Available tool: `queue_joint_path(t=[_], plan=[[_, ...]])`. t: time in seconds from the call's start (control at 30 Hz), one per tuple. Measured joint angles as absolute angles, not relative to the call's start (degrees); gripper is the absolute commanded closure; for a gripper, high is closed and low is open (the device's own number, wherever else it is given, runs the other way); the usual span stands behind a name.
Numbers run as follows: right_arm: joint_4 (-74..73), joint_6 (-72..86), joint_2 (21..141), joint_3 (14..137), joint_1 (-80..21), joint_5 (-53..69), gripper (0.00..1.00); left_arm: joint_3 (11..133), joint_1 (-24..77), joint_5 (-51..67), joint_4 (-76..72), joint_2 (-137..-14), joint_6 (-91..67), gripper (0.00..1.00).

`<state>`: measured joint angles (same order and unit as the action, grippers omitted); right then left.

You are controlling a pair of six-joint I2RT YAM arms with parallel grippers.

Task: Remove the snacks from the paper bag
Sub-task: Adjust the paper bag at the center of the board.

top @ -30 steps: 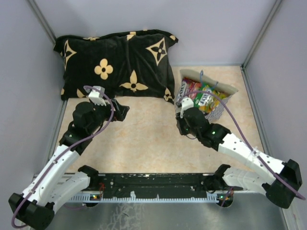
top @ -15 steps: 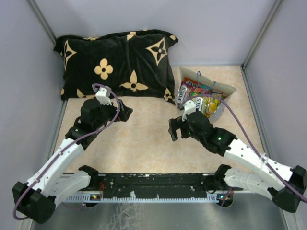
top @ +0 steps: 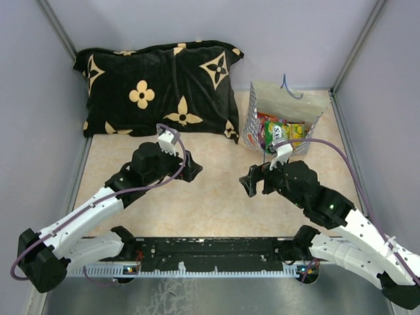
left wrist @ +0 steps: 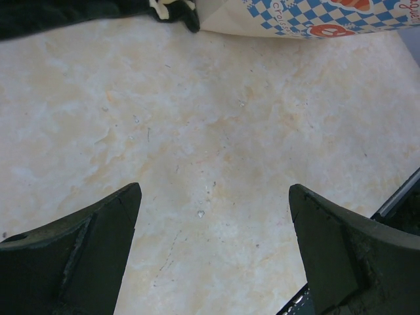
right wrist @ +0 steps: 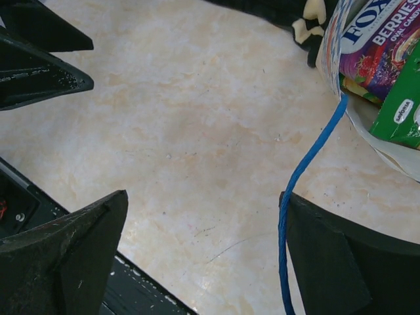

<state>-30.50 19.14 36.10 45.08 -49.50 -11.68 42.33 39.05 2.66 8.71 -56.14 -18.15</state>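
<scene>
The black cushion (top: pixel 157 85) with tan flowers lies to the left of the paper bag (top: pixel 249 136), one corner just beside the bag's checkered wall. It has no part in the job and looks simply parked out of the way.

The left arm (top: pixel 98 207) reaches over the bare surface (top: pixel 216 203), nearer the camera than the cushion and well to the bag's left. The left jaws stand wide apart with nothing between them. In the left wrist view only pale, stone-patterned surface lies under them, with the bag's checkered side at the top edge. I read this arm as standing by, perhaps placed to steady the bag rather than to pick.

No packet shows outside the bag, so I judge the unloading is not yet under way.

The right arm (top: pixel 328 210) reaches in from the bag's near side. The right jaws are also spread wide and empty, held high just short of the bag's mouth. In the right wrist view a blue cord handle (right wrist: pixel 308 170) trails from the bag's rim down between them, close to the jaw nearer the bag. I cannot tell whether it touches. That cord could snag on a reach inward.

The bag stands upright with its open mouth at the top and its cream inside showing, which is why the snacks (top: pixel 279 131) are in plain sight. All of them are inside or at the mouth. A magenta berry packet (right wrist: pixel 374 46) and a green packet (right wrist: pixel 397 118) poke out at the rim, and they look to me like the easiest first picks for jaws held this wide.
</scene>
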Motion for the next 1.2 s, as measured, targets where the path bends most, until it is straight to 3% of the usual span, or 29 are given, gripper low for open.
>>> queue_joint_path(t=[0.27,0.5,0.7,1.2], plan=[[-29.67,21.56,36.32,41.08,-49.5,-9.74,0.01,42.54,43.18,-0.01,6.83,-59.2,-18.52,0.0],[-23.35,27.31,34.52,27.2,-49.82,-8.29,0.01,43.57,43.62,-2.92,5.69,-62.11,-18.09,0.0],[-17.8,35.22,34.39,15.81,-58.22,-10.83,0.01,46.15,43.83,-3.14,3.95,-65.08,-18.11,0.0],[-10.7,39.64,42.87,13.45,-61.76,-14.74,0.01,55.59,61.01,-7.94,-3.4,-80.62,-16.49,0.0]])
